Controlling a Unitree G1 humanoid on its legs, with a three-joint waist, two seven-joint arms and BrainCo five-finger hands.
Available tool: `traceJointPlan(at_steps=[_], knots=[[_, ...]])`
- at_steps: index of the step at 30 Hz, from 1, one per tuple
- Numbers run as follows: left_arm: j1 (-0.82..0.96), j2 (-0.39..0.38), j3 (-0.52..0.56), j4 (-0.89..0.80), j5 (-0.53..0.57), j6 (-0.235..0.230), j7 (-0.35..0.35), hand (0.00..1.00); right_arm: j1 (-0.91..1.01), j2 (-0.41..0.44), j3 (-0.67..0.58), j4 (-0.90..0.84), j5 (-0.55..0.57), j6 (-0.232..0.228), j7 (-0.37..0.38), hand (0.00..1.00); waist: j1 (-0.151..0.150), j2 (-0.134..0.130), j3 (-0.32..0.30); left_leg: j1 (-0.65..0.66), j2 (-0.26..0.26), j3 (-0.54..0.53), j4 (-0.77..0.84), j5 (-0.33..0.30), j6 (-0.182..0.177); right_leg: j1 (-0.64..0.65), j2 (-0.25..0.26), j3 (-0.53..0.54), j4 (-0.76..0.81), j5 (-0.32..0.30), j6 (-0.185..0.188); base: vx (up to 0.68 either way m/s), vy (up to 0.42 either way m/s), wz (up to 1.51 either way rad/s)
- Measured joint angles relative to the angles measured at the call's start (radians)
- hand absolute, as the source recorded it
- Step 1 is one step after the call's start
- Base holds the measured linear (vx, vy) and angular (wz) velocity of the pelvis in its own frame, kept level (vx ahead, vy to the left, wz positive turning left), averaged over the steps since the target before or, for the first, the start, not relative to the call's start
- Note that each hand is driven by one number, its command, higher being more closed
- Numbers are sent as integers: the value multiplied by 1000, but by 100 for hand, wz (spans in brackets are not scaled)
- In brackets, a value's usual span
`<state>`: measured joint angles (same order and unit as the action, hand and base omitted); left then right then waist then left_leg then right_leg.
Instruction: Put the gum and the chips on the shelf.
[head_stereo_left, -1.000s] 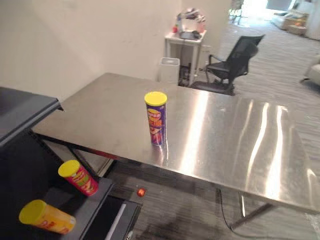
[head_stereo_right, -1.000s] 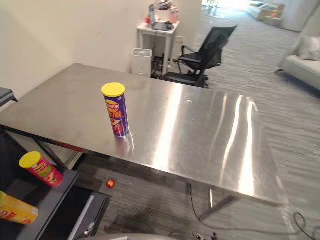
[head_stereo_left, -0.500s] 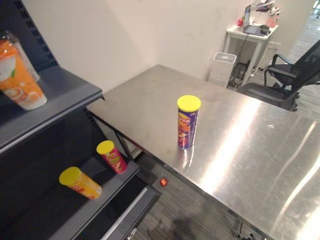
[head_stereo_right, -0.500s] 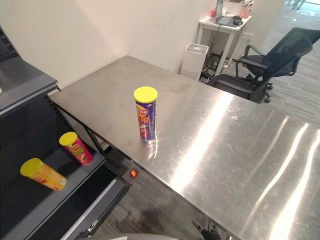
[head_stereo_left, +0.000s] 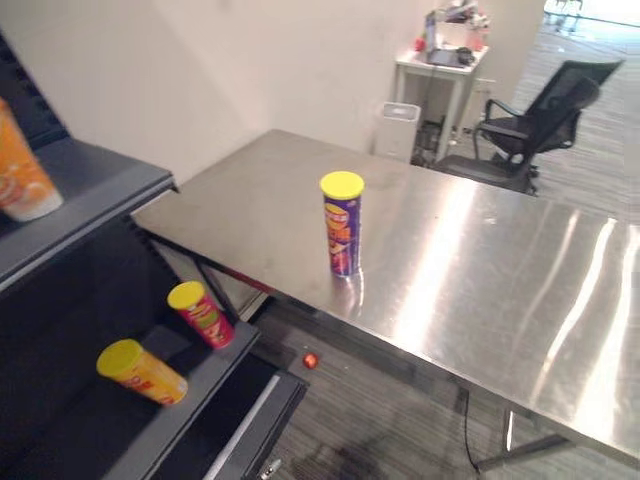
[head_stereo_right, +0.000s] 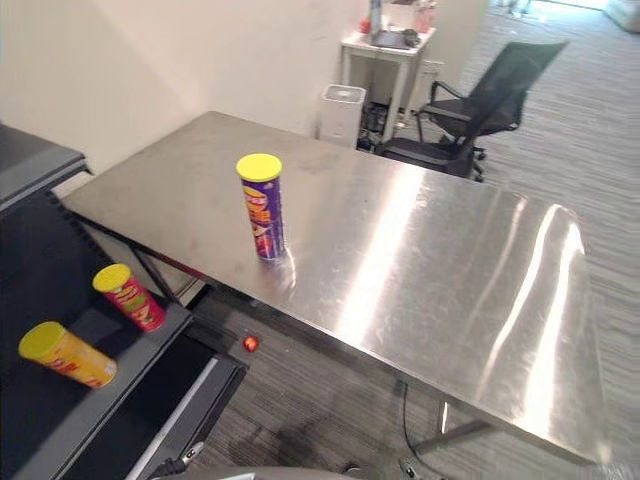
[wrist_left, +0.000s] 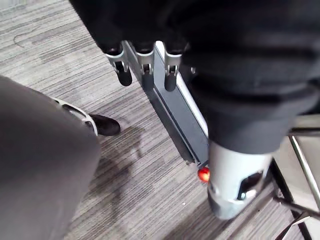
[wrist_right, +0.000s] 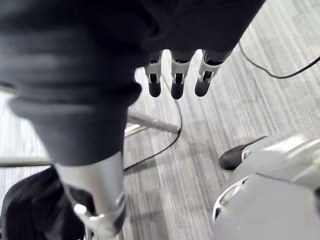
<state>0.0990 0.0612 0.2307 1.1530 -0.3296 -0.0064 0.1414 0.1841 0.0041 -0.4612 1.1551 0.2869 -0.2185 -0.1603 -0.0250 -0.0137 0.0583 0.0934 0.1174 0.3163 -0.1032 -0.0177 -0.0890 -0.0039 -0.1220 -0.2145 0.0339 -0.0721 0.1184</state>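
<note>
A purple chips can (head_stereo_left: 341, 223) with a yellow lid stands upright near the left front edge of the steel table (head_stereo_left: 480, 260). The dark shelf (head_stereo_left: 85, 205) stands to the left of the table. On its lower board stand a red can (head_stereo_left: 202, 313) and an orange-yellow can (head_stereo_left: 141, 372), both with yellow lids. My left hand (wrist_left: 144, 67) hangs low over the striped floor, fingers relaxed and holding nothing. My right hand (wrist_right: 177, 75) hangs the same way, open and empty, over the floor.
An orange bottle (head_stereo_left: 18, 180) stands on the upper shelf board. A small red round thing (head_stereo_left: 310, 360) lies on the floor under the table's edge. A black office chair (head_stereo_left: 535, 125), a white bin (head_stereo_left: 399, 130) and a small white side table (head_stereo_left: 435, 75) stand beyond the table.
The whole picture has swung, so the camera has moved. The purple can stays in place on the table, and the shelf cans stand as before.
</note>
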Motion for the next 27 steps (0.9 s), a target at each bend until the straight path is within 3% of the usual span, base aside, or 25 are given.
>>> traceJointPlan(at_steps=[3, 5, 10, 15, 20, 21, 24, 27], knots=[[-16, 1, -19, 4, 0, 7, -15, 0, 40, 6, -15, 0, 74, 28, -11, 0, -2, -5, 3, 25, -7, 65, 0, -15, -10, -11, -2, 49, 1, 38, 1, 71, 48, -61], [-18, 3, -29, 4, 8, 10, -21, 0, 57, 11, -53, 0, 131, 45, -28, 0, -4, 6, -5, 48, -6, 102, 0, -21, -9, -9, 1, 74, 2, 50, -7, 123, 43, -59], [-37, 11, -29, -2, 52, 31, -35, 0, 60, 14, -155, -7, 328, 84, -99, 0, -9, -12, -8, 94, -2, 213, 0, -39, -27, 1, 9, 116, 4, 58, -5, 77, 26, -33], [-36, 14, -26, -6, 77, 43, -36, 0, 53, 1, -296, -67, 430, 89, -177, 0, -5, -21, -19, 141, 19, 267, 0, -65, -34, 4, 29, 115, 46, 60, -5, 15, -8, -24], [-30, 2, -4, -20, 77, 66, -36, 0, 49, -142, -539, -176, 480, 104, -252, 0, -7, -20, -35, 151, 29, 301, 1, -96, -25, -18, 42, 110, 75, 94, -25, -23, 24, -13], [-26, 1, 6, -20, 77, 69, -36, 0, 45, -162, -559, -185, 480, 104, -257, 0, -8, -15, -39, 151, 31, 307, 1, -98, -25, -22, 45, 108, 74, 99, -25, -17, 5, -24], [-15, 8, 14, -18, 76, 75, -30, 0, 18, -249, -652, -259, 481, 100, -287, 0, -29, -31, -56, 151, 36, 318, 3, -99, -24, -26, 52, 101, 74, 101, -24, 15, -13, -11], [-16, 3, 13, -18, 76, 74, -29, 0, 3, -331, -731, -325, 481, 78, -314, 0, -29, -31, -56, 153, 38, 327, 7, -96, -29, -27, 56, 95, 74, 101, -24, 41, -10, -6]])
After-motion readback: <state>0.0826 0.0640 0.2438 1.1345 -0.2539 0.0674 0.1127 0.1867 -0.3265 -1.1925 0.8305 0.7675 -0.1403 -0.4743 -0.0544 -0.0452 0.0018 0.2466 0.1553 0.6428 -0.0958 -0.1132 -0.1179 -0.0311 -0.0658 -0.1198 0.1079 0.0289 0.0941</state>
